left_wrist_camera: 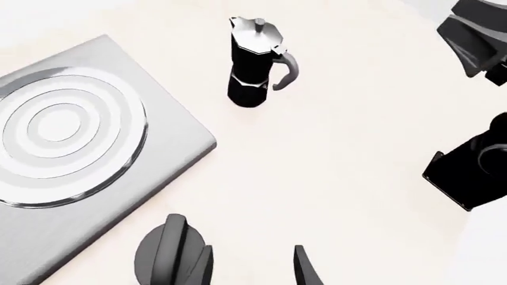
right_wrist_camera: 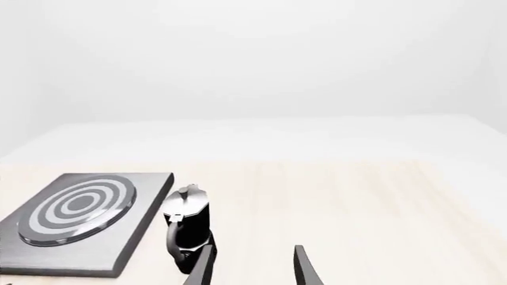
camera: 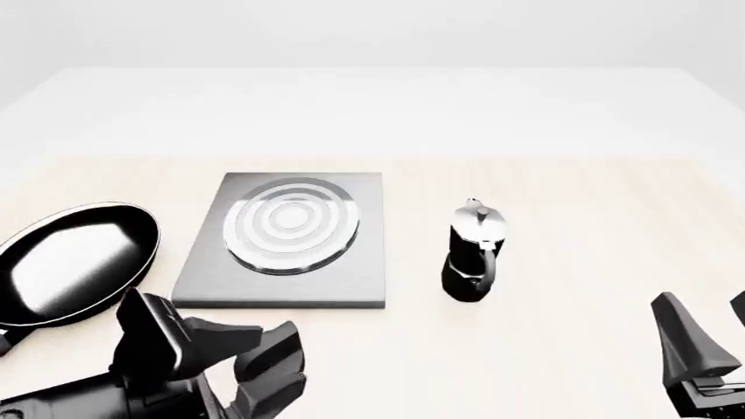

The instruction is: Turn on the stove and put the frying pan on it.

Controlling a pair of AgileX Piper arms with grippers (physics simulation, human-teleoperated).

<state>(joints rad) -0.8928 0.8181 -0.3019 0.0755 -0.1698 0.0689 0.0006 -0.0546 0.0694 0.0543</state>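
The stove [camera: 349,281] is a flat grey slab with a ringed silver burner [camera: 289,223]; the burner [left_wrist_camera: 63,130] also shows in the left wrist view. Its black oval knob [left_wrist_camera: 162,249] lies off the slab's corner, right beside one finger of my left gripper [left_wrist_camera: 253,270], which is open and empty. In the front view that left gripper [camera: 279,367] hangs in front of the stove and leaves the knob largely in view. The frying pan [camera: 76,266] rests on the table left of the stove, with nothing holding it. My right gripper [camera: 713,336] is open at the near right.
A black-and-silver moka pot [camera: 474,253] stands upright just right of the stove; the moka pot [right_wrist_camera: 189,225] lies ahead of the right gripper [right_wrist_camera: 252,270]. Parts of the right arm [left_wrist_camera: 471,169] show in the left wrist view.
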